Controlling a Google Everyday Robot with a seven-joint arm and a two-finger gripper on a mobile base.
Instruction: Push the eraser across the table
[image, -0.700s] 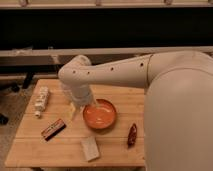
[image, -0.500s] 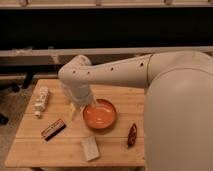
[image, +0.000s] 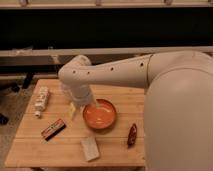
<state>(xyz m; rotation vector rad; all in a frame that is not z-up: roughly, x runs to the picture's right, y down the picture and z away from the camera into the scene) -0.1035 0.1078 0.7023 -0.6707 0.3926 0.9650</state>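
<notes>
the gripper (image: 73, 111) hangs low over the desk (image: 35, 147), just beside the orange bowl (image: 100, 114) at the bowl's 9 o'clock; it is open. the eraser (image: 53, 129) lies flat on the desk at about 7 o'clock from the gripper, near it but apart, on a slant. a white knobbly stick (image: 41, 99) sits at the gripper's 10 o'clock, a pale beige block (image: 90, 148) at the bowl's 7 o'clock, and a dark red object (image: 132, 135) at its 4 o'clock.
</notes>
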